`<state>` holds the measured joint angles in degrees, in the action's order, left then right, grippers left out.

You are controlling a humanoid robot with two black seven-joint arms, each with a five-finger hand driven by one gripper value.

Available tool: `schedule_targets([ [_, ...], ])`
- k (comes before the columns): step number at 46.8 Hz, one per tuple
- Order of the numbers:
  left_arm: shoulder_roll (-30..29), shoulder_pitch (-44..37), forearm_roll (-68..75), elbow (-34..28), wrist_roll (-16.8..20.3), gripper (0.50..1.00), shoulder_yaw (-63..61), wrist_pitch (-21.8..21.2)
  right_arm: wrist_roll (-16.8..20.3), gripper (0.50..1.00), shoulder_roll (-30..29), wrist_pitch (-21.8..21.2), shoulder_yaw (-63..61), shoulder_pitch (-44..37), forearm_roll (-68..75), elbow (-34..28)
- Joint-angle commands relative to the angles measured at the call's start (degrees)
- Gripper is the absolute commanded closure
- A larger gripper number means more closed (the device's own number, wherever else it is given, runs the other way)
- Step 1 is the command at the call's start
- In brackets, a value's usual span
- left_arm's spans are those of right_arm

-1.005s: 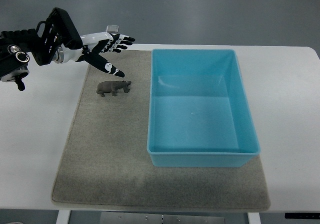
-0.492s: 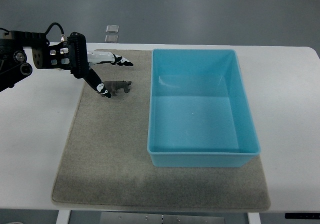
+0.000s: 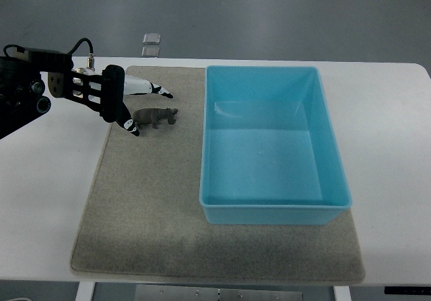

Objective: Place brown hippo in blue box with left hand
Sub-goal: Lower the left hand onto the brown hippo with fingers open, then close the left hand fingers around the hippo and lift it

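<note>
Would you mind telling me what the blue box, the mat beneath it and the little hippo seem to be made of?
The blue box looks like smooth moulded plastic: uniform colour, soft sheen on its floor. The mat looks like felt or short-pile carpet: grey, matte, speckled. The hippo is probably a hard plastic or rubber figure, dull brown; it is too small to be sure.

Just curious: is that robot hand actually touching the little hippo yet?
Cannot tell. From the top view, the left hand brackets the brown hippo; no plain gap or contact shows.
</note>
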<state>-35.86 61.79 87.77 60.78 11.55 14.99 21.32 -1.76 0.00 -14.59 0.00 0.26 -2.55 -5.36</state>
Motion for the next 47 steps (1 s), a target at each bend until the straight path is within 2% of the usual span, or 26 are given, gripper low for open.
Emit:
schedule_targets([
  [1, 0.52, -0.18, 0.56, -0.05, -0.83, 0.559, -0.05, -0.4, 0.01, 0.564, 0.0, 0.0, 0.0, 0.0, 0.0, 0.0],
  [17, 1.31, -0.18, 2.84, -0.22, -1.44, 0.561, 0.04, -1.02, 0.01, 0.564, 0.0, 0.0, 0.0, 0.0, 0.0, 0.0],
  [22, 1.31, -0.18, 2.84, -0.4, -1.71, 0.572, -0.05, -1.02, 0.01, 0.564, 0.0, 0.0, 0.0, 0.09, 0.0, 0.0],
  [27, 1.31, -0.18, 2.84, -0.58, -1.8, 0.613, -0.05, -0.93, 0.01, 0.564, 0.0, 0.0, 0.0, 0.0, 0.0, 0.0],
  [33, 1.31, -0.18, 2.84, -0.49, -1.71, 0.692, -0.13, -0.93, 0.01, 0.564, 0.0, 0.0, 0.0, 0.0, 0.0, 0.0],
  [36, 1.31, -0.18, 2.84, -0.49, -1.71, 0.758, -0.13, -0.93, 0.01, 0.564, 0.0, 0.0, 0.0, 0.09, 0.0, 0.0],
  [38, 1.31, -0.18, 2.84, -0.49, -1.71, 0.78, -0.13, -0.93, 0.01, 0.564, 0.0, 0.0, 0.0, 0.0, 0.0, 0.0],
  [43, 1.31, -0.18, 2.84, -0.58, -1.71, 0.9, -0.13, -0.93, 0.01, 0.564, 0.0, 0.0, 0.0, 0.09, 0.0, 0.0],
  [46, 1.31, -0.18, 2.84, -0.58, -1.71, 0.998, -0.13, -0.85, 0.01, 0.564, 0.0, 0.0, 0.0, 0.0, 0.0, 0.0],
  [47, 1.31, -0.18, 2.84, -0.58, -1.8, 1.0, -0.13, -0.85, 0.01, 0.564, 0.0, 0.0, 0.0, 0.0, 0.0, 0.0],
])
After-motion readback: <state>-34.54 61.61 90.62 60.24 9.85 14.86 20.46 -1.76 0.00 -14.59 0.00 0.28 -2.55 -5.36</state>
